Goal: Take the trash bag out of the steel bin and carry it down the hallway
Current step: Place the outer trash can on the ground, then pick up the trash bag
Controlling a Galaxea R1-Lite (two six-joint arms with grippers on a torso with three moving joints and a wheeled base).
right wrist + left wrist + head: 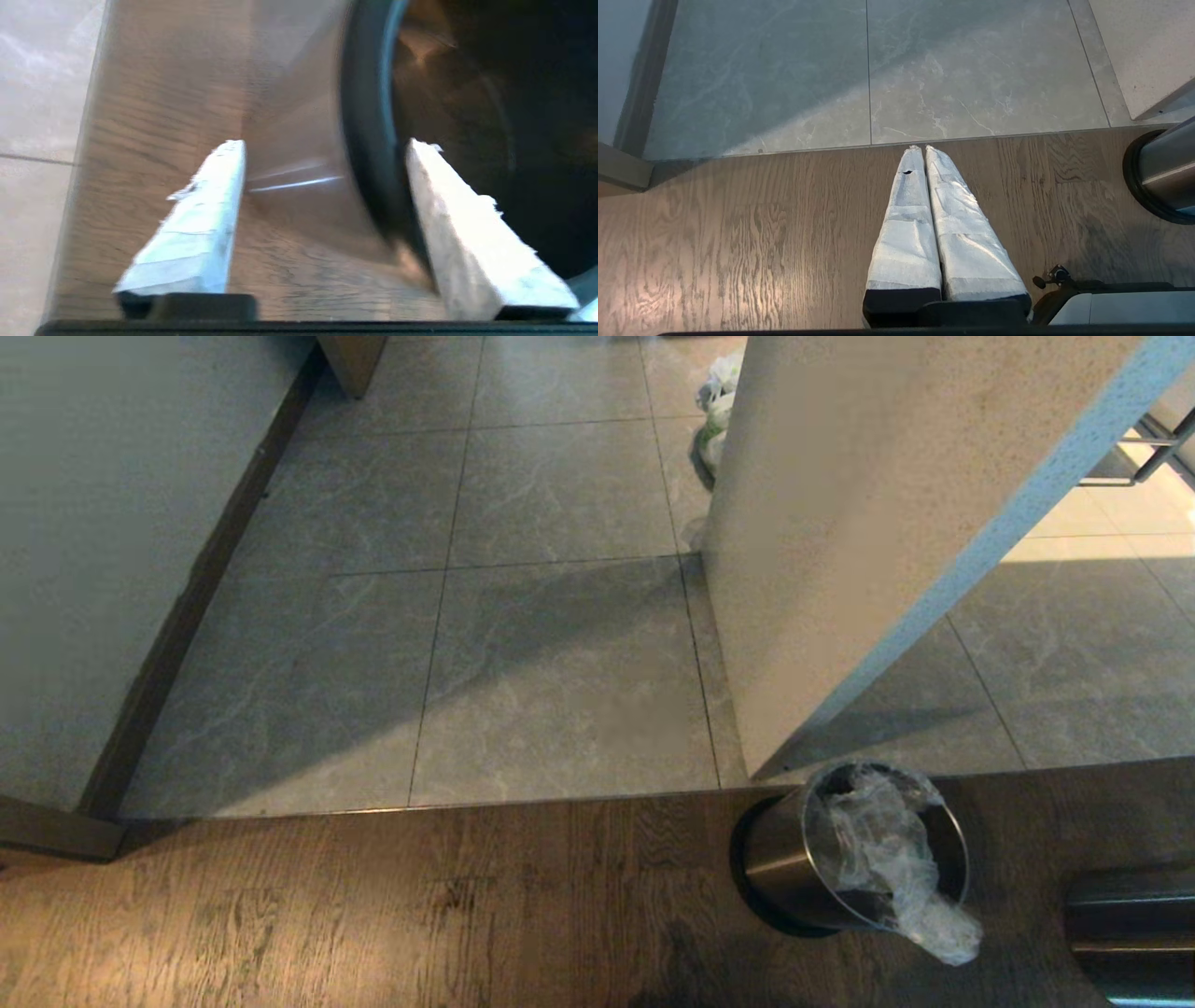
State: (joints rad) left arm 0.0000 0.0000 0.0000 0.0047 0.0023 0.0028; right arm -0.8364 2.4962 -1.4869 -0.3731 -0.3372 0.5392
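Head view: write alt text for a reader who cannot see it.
A small steel bin stands on dark wood flooring, a crinkled clear trash bag bunched inside it and spilling over its near rim. Beyond lie grey marbled hallway tiles, a white wall corner and tied bags farther off.

Near another metal bin, only partly in view, one small round bin of brushed stainless steel with a black base (794,868) stands on the floor. One thin, clear, crinkled plastic bag (887,859) hangs in and over it. One cluster of white bags with green print (717,415) shows beyond the pale wall corner; how many are in it cannot be told. Two grippers appear, one per wrist view, each with two white-wrapped fingers (906,224) (196,233).
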